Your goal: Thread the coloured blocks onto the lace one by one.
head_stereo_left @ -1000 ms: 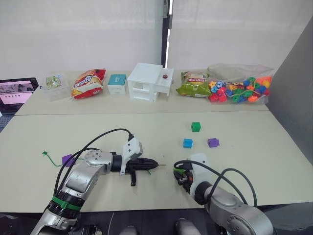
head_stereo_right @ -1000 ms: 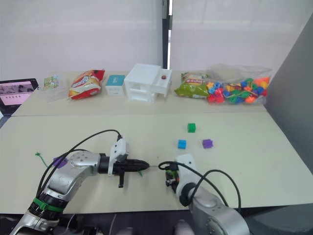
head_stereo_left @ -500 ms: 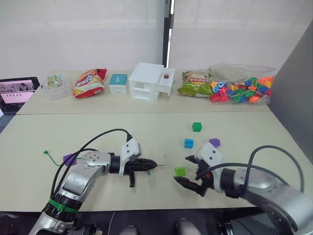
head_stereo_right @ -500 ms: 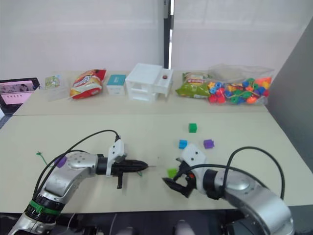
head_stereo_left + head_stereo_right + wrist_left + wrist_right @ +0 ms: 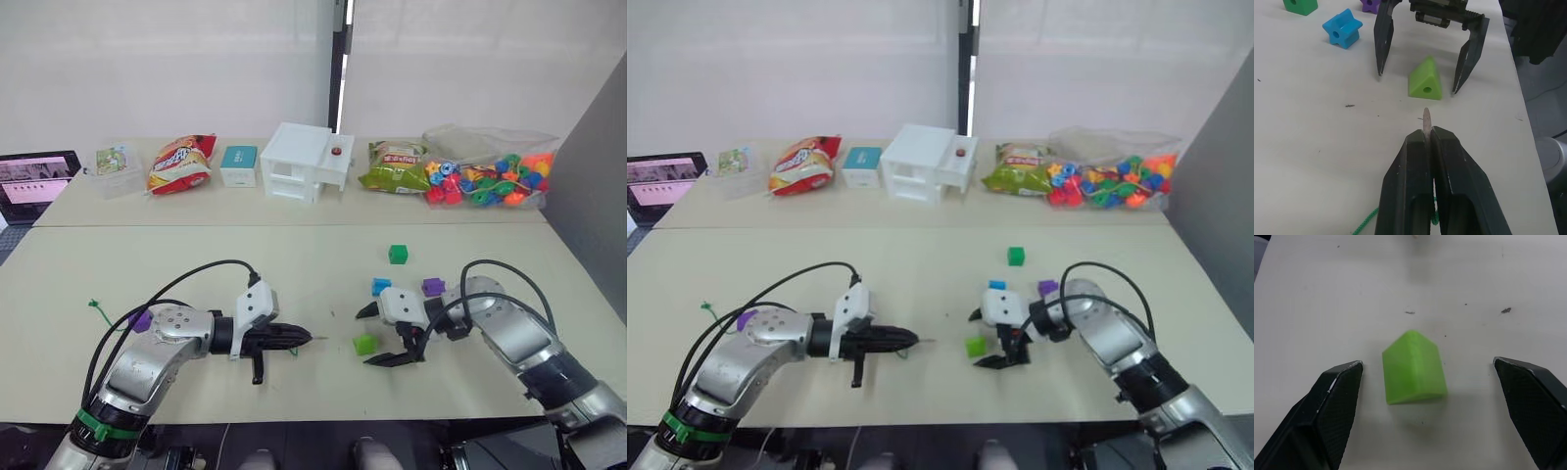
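1. While my left gripper (image 5: 1426,133) has its jaws closed on the lace (image 5: 1426,116), the greyish tip pokes out just past the fingertips and points at the lime-green wedge (image 5: 364,344), stopping short of it.
2. My right gripper (image 5: 380,336) has its jaws spread wide, one finger on each side of the wedge, neither touching it; they hold nothing.
3. Lying on the bench (image 5: 294,264), the wedge shows its hole toward the lace tip in the left wrist view.
4. Beyond the wedge sit the blue block (image 5: 380,286) and one purple block (image 5: 432,287), near each other; the dark green block (image 5: 397,254) lies farther off again.
5. Far from the wedge, beyond my left arm, the second purple block (image 5: 140,320) rests on the bench with the green cord's tail end just past it.
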Controlling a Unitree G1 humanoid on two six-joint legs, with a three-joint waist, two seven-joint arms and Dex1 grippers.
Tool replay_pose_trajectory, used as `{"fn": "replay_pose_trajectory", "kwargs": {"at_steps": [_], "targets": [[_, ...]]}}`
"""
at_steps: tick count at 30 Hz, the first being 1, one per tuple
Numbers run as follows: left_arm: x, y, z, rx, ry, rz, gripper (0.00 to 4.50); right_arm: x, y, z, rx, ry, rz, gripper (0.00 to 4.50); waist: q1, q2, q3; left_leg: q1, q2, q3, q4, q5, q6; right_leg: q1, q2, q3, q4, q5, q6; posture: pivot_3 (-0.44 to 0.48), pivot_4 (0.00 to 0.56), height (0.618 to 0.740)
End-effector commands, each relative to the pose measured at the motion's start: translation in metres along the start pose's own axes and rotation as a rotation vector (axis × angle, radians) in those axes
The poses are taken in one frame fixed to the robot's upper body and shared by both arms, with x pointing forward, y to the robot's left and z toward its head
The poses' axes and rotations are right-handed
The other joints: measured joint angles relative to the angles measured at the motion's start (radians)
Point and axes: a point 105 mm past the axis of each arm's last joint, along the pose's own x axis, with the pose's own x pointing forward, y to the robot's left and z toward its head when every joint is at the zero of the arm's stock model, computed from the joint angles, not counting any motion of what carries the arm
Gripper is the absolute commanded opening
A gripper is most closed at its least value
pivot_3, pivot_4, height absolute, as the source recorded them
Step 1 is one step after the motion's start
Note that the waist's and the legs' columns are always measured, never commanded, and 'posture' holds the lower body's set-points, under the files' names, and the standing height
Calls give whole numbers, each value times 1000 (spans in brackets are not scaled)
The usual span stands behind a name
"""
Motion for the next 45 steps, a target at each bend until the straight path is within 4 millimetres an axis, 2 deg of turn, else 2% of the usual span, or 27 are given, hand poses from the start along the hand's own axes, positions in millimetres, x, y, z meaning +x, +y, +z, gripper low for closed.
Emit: {"fn": "replay_pose_trajectory", "kwargs": {"at_steps": [1,7,8,12,18,26,45], "targets": [[-2,-4,12,32,-27,-1,0,-1,-3,0,-25,4,13,3399,-2,0,0,0,0,0,0,0,0,0,0,0,0,0,0,0,150,740],[5,-5,15,31,-37,9,0,3,-4,-2,0,-14,-5,1385,-5,0,0,2,0,0,0,0,0,1,0,0,1,0,0,0,150,740],[8,-4,13,36,-15,16,0,3,-4,0,7,-22,-16,1301,-4,0,0,2,0,0,0,0,0,1,0,0,1,0,0,0,150,740],[18,-1,4,56,50,32,0,5,-2,2,31,-21,-37,1301,-4,0,0,3,0,0,1,0,0,2,0,0,1,0,0,0,150,740],[31,0,5,70,58,27,0,8,3,-1,52,39,-59,1301,-6,0,0,3,0,0,1,0,0,1,1,1,4,0,0,0,150,740],[32,1,10,79,49,18,0,11,7,0,60,89,-81,1301,-5,0,0,6,0,0,1,0,0,2,1,1,8,0,0,0,150,740],[50,1,13,89,30,-19,0,13,14,7,87,104,-92,1301,-5,0,0,6,0,0,1,0,0,3,1,1,8,0,0,0,150,740]]}}
